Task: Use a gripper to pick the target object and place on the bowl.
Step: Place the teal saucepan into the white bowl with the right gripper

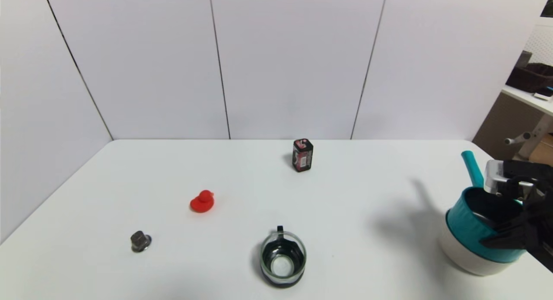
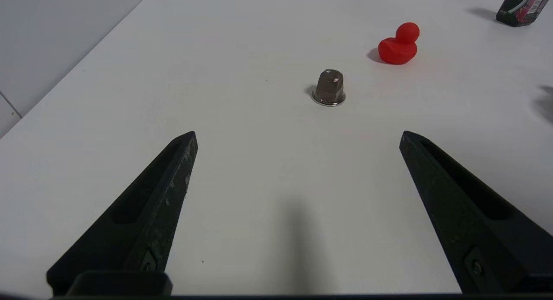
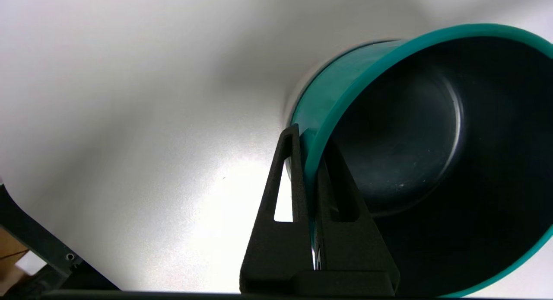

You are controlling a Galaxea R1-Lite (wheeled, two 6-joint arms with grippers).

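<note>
The teal saucepan point(image 1: 473, 231) sits tilted in the cream bowl point(image 1: 468, 257) at the table's right front, its stick handle pointing up and away. My right gripper point(image 1: 503, 235) is shut on the saucepan's near rim, one finger outside the wall and one inside. In the right wrist view the saucepan point(image 3: 341, 92) fills the right half of the frame, and my right gripper point(image 3: 309, 138) pinches its rim. The bowl is almost hidden there. My left gripper point(image 2: 298, 138) is open and empty above bare table near the front left.
A glass mug with a black handle point(image 1: 283, 257) stands at front centre. A red duck point(image 1: 202, 201), a small metal cap point(image 1: 140, 241) and a dark red-labelled box point(image 1: 302, 155) are spread over the table. The table's right edge is close to the bowl.
</note>
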